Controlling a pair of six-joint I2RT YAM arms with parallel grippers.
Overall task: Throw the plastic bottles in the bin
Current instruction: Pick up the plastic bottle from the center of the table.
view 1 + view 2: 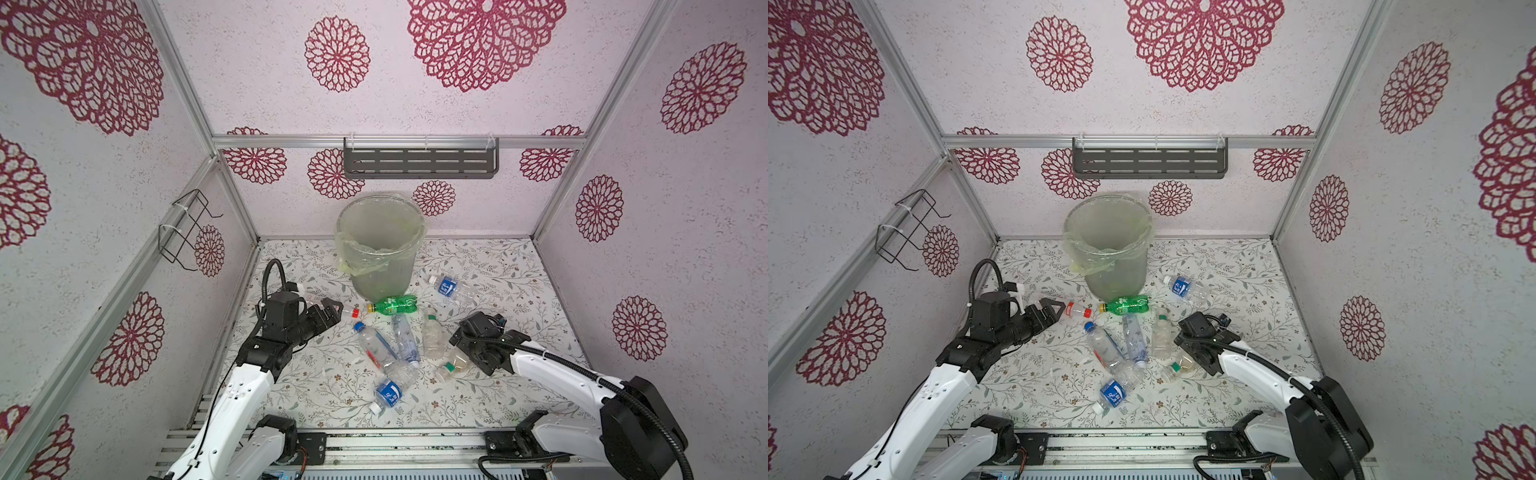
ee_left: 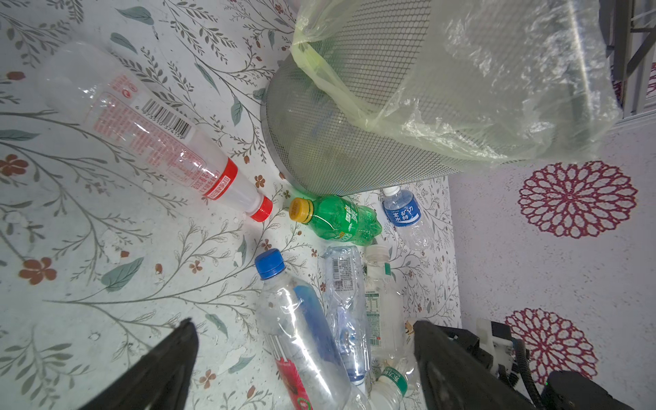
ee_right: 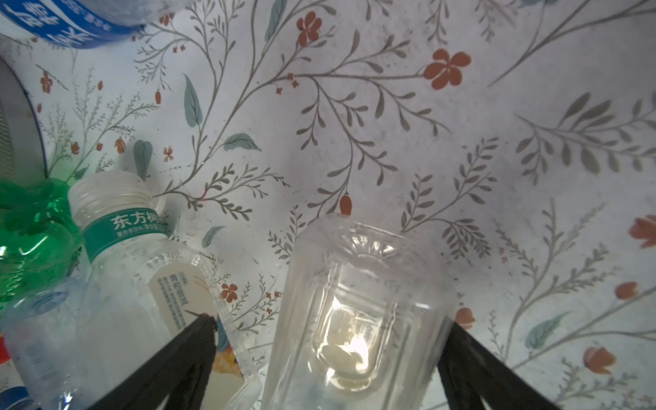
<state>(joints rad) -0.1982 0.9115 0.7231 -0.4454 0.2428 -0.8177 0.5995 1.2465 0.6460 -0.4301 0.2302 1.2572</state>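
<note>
The bin (image 1: 382, 278), lined with a yellowish bag, stands at the back middle of the floral table. Several plastic bottles lie in front of it: a green one with a yellow cap (image 1: 392, 304), a red-capped clear one (image 1: 351, 312), a blue-capped one (image 1: 374, 343) and two with blue labels (image 1: 451, 287) (image 1: 390, 392). My left gripper (image 1: 332, 311) hangs open beside the red-capped bottle (image 2: 149, 131), gripping nothing. My right gripper (image 3: 330, 332) points down, open, its jaws on either side of a clear bottle (image 3: 358, 301) that lies on the table (image 1: 455, 363).
A dark slotted shelf (image 1: 420, 162) hangs on the back wall above the bin. A wire rack (image 1: 187, 228) sticks out from the left wall. Patterned walls close three sides, and a metal rail (image 1: 395, 444) runs along the front edge.
</note>
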